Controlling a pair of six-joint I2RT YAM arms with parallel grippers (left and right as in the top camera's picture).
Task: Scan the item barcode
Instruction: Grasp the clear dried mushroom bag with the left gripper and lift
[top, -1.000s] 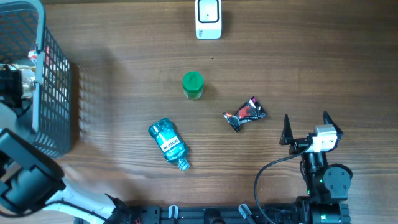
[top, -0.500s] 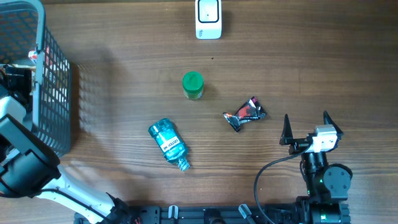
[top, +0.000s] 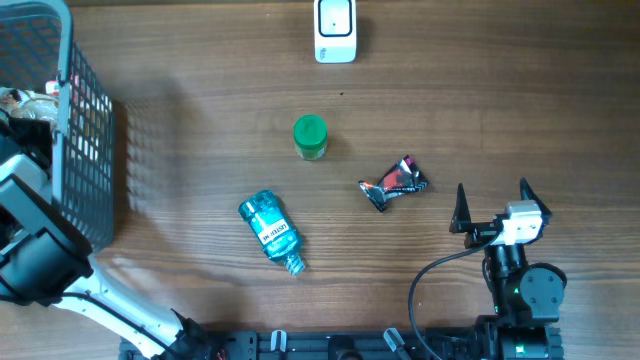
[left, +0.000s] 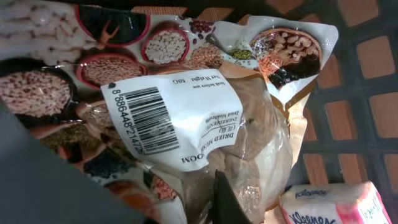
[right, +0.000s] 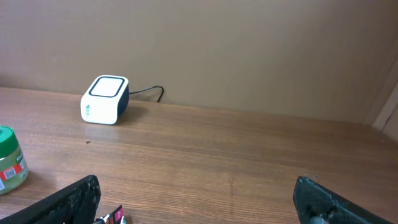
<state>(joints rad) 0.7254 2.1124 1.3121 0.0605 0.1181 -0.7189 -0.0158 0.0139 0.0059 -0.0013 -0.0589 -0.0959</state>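
The item is a clear plastic bag of dried goods (left: 249, 124) with a white barcode label (left: 168, 115), lying in the grey-blue plastic basket (top: 85, 150). My left gripper (left: 193, 196) is down inside the basket, shut on a fold of the bag, and one dark finger (left: 225, 200) presses into the plastic. From overhead only a sliver of the bag (top: 22, 100) shows above the left arm. The white scanner (top: 335, 30) stands at the table's far edge, also seen as scanner (right: 104, 99). My right gripper (top: 491, 205) rests open at the near right, holding nothing.
A green-lidded jar (top: 310, 137), a blue bottle lying on its side (top: 272, 232) and a crumpled snack wrapper (top: 394, 183) lie mid-table. A tissue pack (left: 329, 205) sits beside the bag in the basket. The basket's bars (left: 339, 93) surround the left gripper.
The left arm has reached further up into the basket and its gripper has gone from open to shut on the bag. The right arm has not moved.
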